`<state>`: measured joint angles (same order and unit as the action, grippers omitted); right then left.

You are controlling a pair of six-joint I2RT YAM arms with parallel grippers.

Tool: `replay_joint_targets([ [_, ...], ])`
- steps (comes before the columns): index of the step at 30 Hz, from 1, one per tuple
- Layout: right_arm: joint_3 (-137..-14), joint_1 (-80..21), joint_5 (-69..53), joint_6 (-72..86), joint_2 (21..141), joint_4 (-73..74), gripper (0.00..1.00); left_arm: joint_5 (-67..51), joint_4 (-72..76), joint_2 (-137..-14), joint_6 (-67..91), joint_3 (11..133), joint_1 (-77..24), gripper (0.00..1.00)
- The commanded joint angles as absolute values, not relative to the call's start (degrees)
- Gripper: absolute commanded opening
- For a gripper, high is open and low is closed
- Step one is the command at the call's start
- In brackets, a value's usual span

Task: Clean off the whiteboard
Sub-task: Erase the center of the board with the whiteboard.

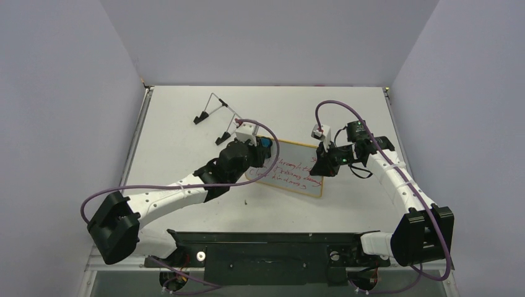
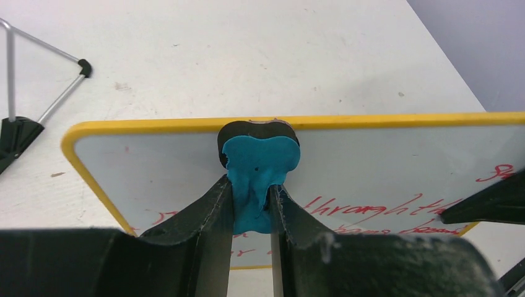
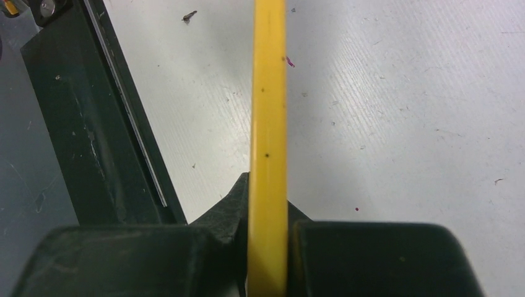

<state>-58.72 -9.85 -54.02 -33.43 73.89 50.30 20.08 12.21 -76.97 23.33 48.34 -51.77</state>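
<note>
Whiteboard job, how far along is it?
Done: right tool clamps the whiteboard by its yellow rim, and left tool grips the blue eraser. In hand: eraser at the board's top edge. Left: red writing covers the lower half, so nearly all the wiping.

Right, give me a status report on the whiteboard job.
Left tool shut on blue eraser, eraser against whiteboard near far rim. Right tool shut on its yellow rim. Red writing not yet wiped. Wire stand aside, not in the way.
</note>
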Motion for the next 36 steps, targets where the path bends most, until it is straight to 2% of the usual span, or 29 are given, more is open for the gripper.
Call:
replay_joint_targets([
  [1,-58.91,-11.03,-53.33,-35.42,73.96,54.88,0.0,18.61,12.65,-73.9,23.68,47.1,-50.17,0.0],
  [7,-58.86,-11.07,-53.36,-35.42,74.08,54.86,0.0,12.74,15.87,-77.11,26.28,48.05,-50.8,0.0],
  [16,-58.88,-11.03,-53.19,-35.42,74.14,54.88,0.0,12.95,20.12,-86.06,25.95,59.43,-60.8,0.0],
  [21,-58.88,-11.0,-53.21,-35.35,73.89,54.84,0.0,12.37,20.25,-88.12,25.96,60.89,-62.19,0.0],
  [36,-58.85,-10.77,-53.04,-35.24,73.68,54.68,0.0,15.89,14.19,-76.02,28.8,44.06,-48.34,0.0],
])
